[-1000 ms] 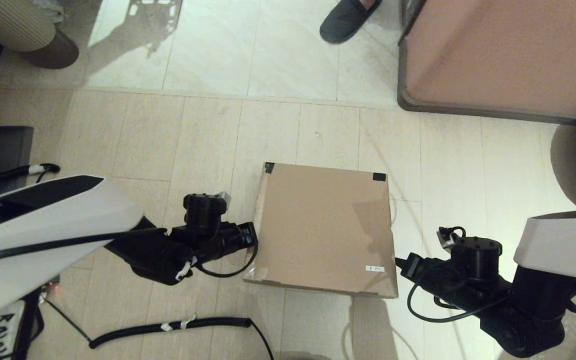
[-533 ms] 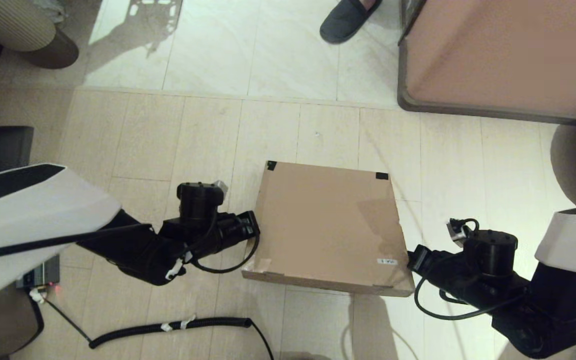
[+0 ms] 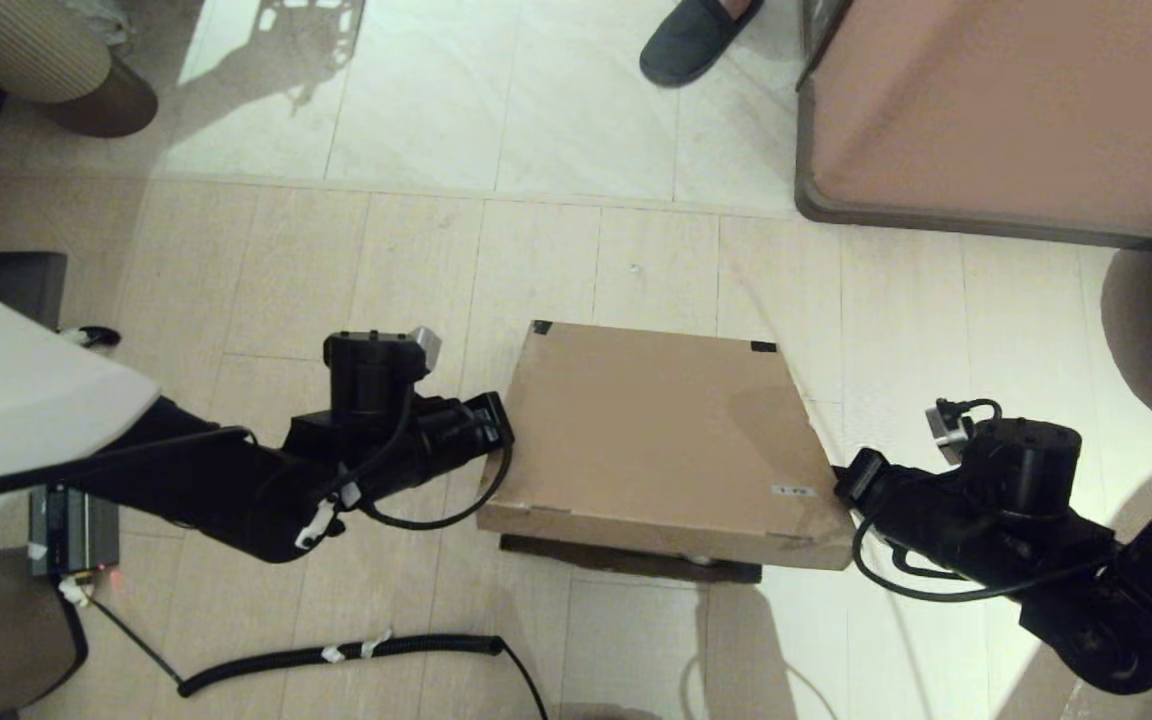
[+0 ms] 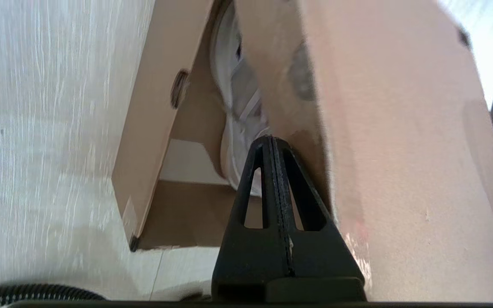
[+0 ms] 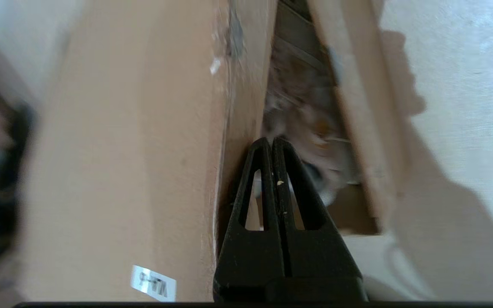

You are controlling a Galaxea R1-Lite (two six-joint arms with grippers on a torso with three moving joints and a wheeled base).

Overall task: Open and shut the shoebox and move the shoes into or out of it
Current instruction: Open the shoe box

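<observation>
Shoebox (image 3: 656, 440) on floor (image 3: 416, 270), lid raised at near edge. Left gripper (image 4: 272, 141) & right gripper (image 5: 272, 141) reach in low from opposite sides, jaws pressed together, tips under lid rim. Shoes (image 4: 238, 107) inside box.
</observation>
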